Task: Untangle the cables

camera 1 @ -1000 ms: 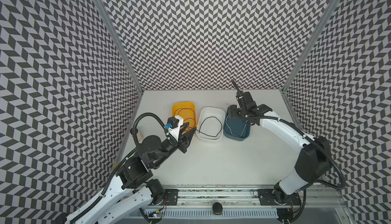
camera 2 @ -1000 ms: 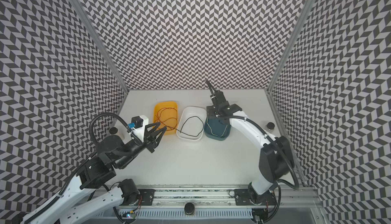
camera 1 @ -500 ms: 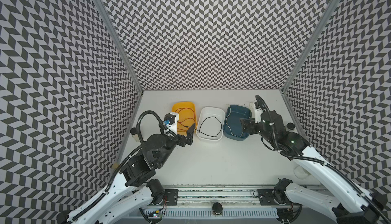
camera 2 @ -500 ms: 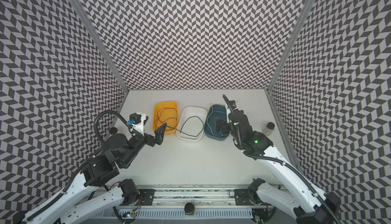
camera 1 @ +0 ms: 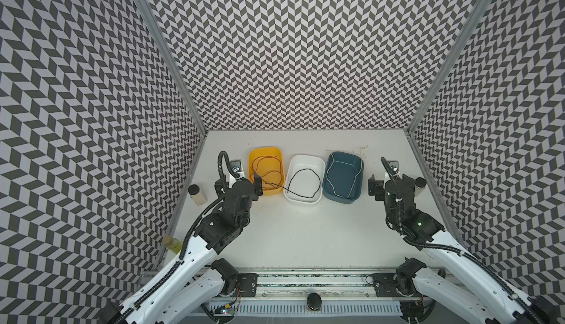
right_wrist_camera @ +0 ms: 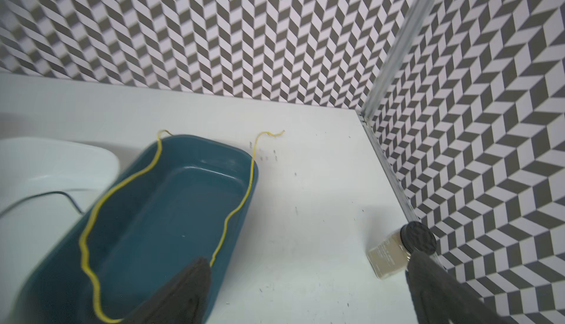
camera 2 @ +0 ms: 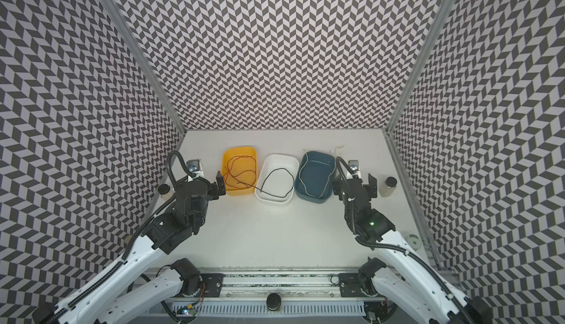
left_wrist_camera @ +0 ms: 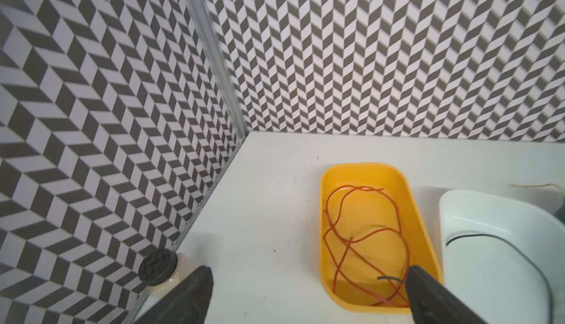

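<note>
1. Cables (camera 2: 282,169) lie one to a tub. From the table's (camera 1: 305,230) centre, the red cable (left_wrist_camera: 348,244) is in the yellow tub (camera 1: 264,148) at eleven o'clock. The black cable (camera 1: 305,170) is in the white tub (camera 1: 307,155) at twelve, and the yellow cable (right_wrist_camera: 251,172) in the blue tub (camera 1: 345,153) at one.
2. Sorting looks nearly done, but the black cable's tail crosses into the yellow tub among the red strands.
3. At ten o'clock the left gripper (left_wrist_camera: 308,279) hovers with its jaws spread wide and empty, as does the right gripper (right_wrist_camera: 308,264) at two.
4. Next, I judge: pinch that thin tail and draw it back without dragging the red cable.
5. The table is white and lightly scuffed, with chevron walls (camera 1: 305,47) on three sides.
</note>
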Controlling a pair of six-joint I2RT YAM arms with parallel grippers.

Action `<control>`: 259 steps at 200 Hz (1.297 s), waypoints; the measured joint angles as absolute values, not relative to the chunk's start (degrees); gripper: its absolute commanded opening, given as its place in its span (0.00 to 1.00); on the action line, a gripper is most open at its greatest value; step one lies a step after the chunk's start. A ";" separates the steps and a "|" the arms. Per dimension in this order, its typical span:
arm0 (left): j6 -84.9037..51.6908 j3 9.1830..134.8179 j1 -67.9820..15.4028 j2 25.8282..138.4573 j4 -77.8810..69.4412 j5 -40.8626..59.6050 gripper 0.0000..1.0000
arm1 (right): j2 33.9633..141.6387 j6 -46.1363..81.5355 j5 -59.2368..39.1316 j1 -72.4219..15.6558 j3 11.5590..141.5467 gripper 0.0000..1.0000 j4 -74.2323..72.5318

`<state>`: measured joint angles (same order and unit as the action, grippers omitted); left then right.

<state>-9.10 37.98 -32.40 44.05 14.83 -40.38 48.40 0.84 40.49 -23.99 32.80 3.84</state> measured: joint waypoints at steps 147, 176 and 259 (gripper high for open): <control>-6.33 24.21 -6.83 70.41 -22.59 -27.88 1.00 | 86.39 -1.19 23.46 -7.25 18.15 1.00 -47.35; -2.87 23.77 -4.95 77.17 -30.17 -24.40 1.00 | 90.56 -1.48 21.21 -6.48 18.11 1.00 -52.84; -3.25 23.83 1.28 89.84 -44.53 -12.80 1.00 | 90.37 -0.45 18.22 -4.97 22.02 1.00 -50.46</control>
<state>-3.25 23.83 1.28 89.84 -44.53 -12.80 90.37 -0.45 18.22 -4.97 22.02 -50.46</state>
